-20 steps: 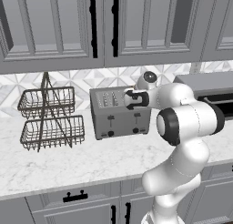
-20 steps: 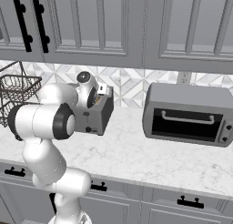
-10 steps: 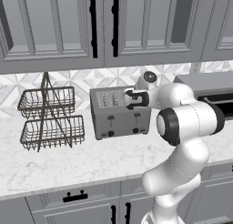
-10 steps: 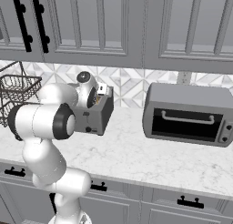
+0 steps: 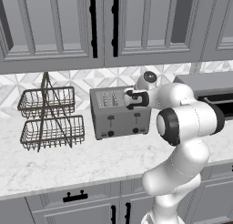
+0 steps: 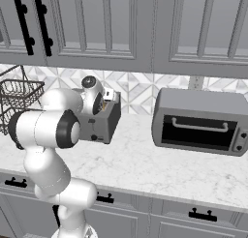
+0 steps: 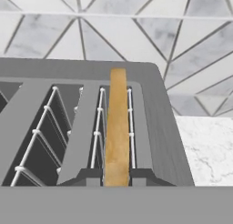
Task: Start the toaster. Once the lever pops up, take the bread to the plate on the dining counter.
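I have the hand (image 5: pixel 129 99) parked right over the top of the toaster (image 5: pixel 119 113), at about 12 o'clock from its front face in the left base view. Its jaws read as closed, and I can make out the bread held between them. I judge it sits this close because the bread (image 7: pixel 117 132) has to come straight up out of its slot.

The bread stands on edge in the slot nearest the toaster's outer wall, running from 6 toward 12 o'clock in the hand view. It is a thin golden-tan strip seen edge-on, flanked by white wire guides, with its top clearly above the slot rim. The neighbouring slots at 9 o'clock look empty and dark.

The toaster is a boxy brushed-grey unit on the marble worktop (image 5: pixel 68 164), backed against the tiled wall. A wire basket rack (image 5: pixel 50 120) stands at its 9 o'clock and a toaster oven (image 6: pixel 198 122) is well apart at 3 o'clock in the right base view.
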